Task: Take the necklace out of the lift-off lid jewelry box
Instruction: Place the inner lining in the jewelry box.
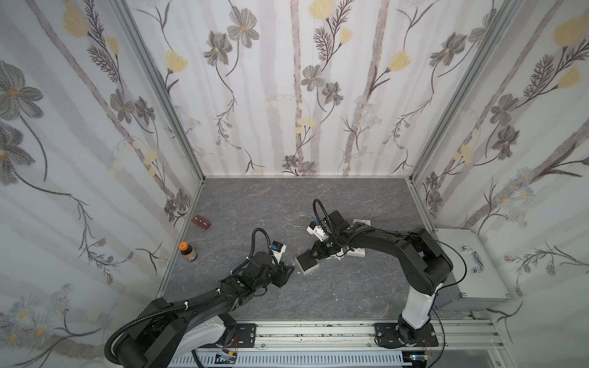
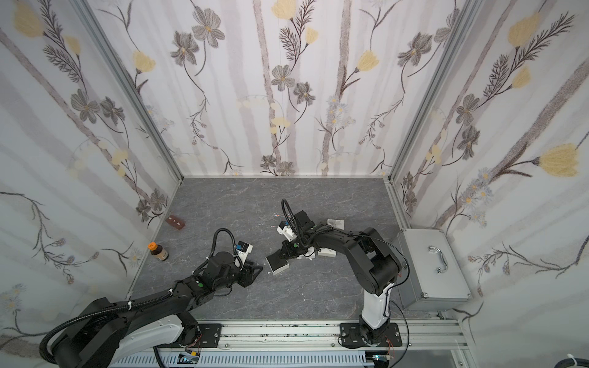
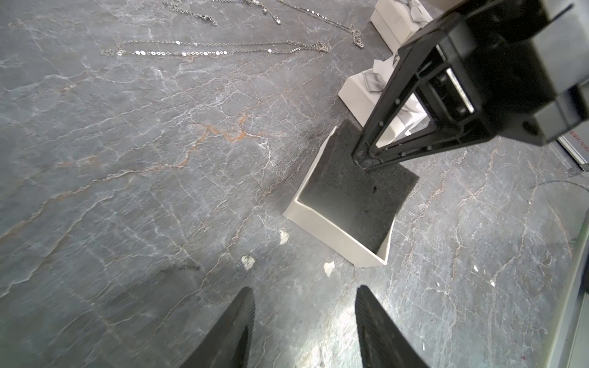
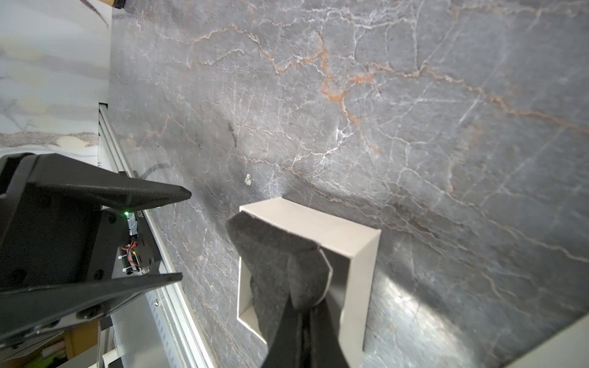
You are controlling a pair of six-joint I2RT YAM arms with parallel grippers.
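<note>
1. Right gripper [image 4: 306,299] is pinched tight on one edge of the grey foam pad [image 4: 271,255], bending it and raising it partly out of the open white jewelry box base [image 4: 357,242]. The lid is already off.
2. Left gripper [image 3: 302,290] hovers low near the box, its fingers apart and holding nothing.
3. No necklace shows on the pad or in the visible part of the box. Thin silver chains [image 3: 207,51] lie loose on the table [image 3: 143,175], well apart from the box. Whether one of them is the task's necklace cannot be told, and one may lie hidden beneath the pad.
4. The step in hand appears to be lifting the insert to reach or check beneath it. A slow, straight lift would suit, since the light box could ride up with a snug pad. The free left gripper could press on a wall to hold the box down.
5. The pad is soft, speckled charcoal foam that folds under the pinch. The box is square, of thin matt cream card with crisp edges. The chains are fine, glinting and limp, so they could snag. The table is smooth and grey, patterned like stone with pale and rust veins.
6. Other white boxes with grey bows [image 3: 366,86] sit beyond the open box.
</note>
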